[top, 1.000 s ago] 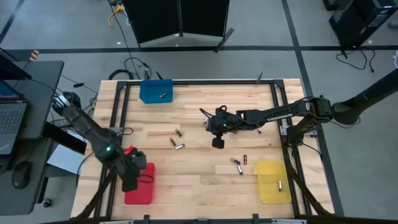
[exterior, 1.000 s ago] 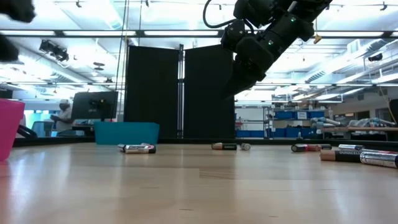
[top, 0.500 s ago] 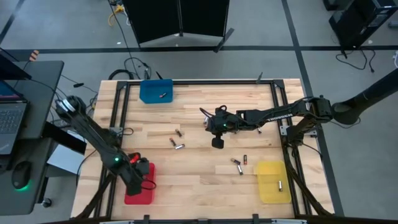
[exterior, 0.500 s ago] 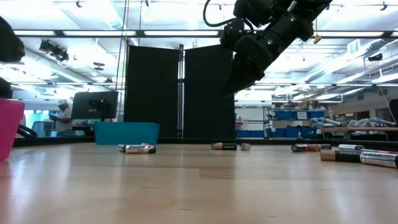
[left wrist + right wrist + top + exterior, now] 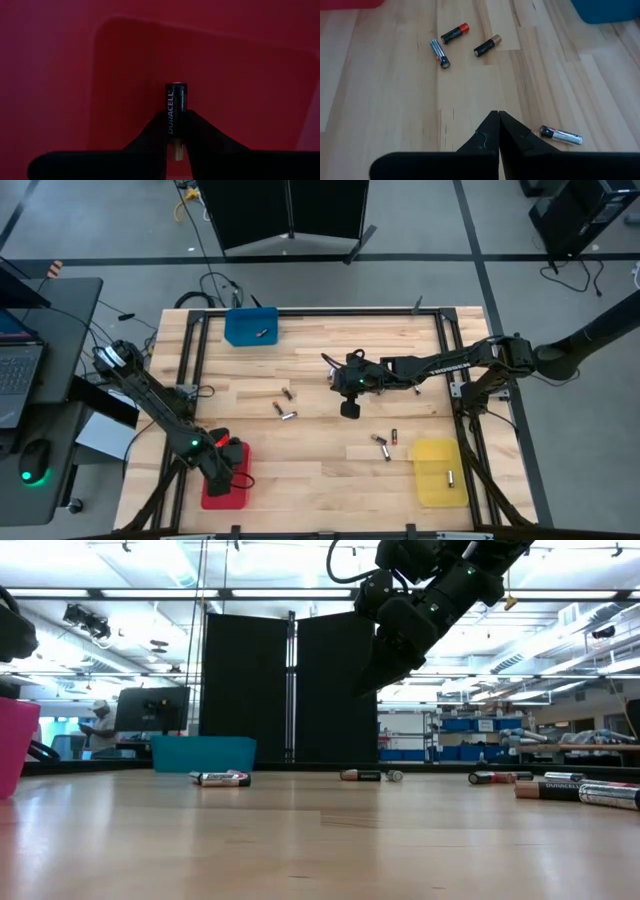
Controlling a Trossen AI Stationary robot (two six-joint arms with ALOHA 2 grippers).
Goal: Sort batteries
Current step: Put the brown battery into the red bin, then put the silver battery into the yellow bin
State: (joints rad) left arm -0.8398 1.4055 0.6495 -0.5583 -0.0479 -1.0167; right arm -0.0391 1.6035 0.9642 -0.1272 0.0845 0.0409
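batteries [image 5: 287,416]: about twelve | trays [image 5: 441,480]: three | arms [image 5: 430,365]: two

**Right wrist: 4 loose batteries on the wood**

I'm looking past my right gripper [image 5: 498,117], its 2 dark fingers pressed together with nothing between them, hanging above bare table [image 5: 385,100]. Ahead lie 3 batteries close together: a silver-blue cell [image 5: 439,53], a black cell with an orange end [image 5: 455,33] and a black cell with a copper end [image 5: 487,45]. Just beside my fingertips lies a silver cell [image 5: 561,135]. A blue tray [image 5: 605,11] and a red tray [image 5: 350,4] show at the corners.
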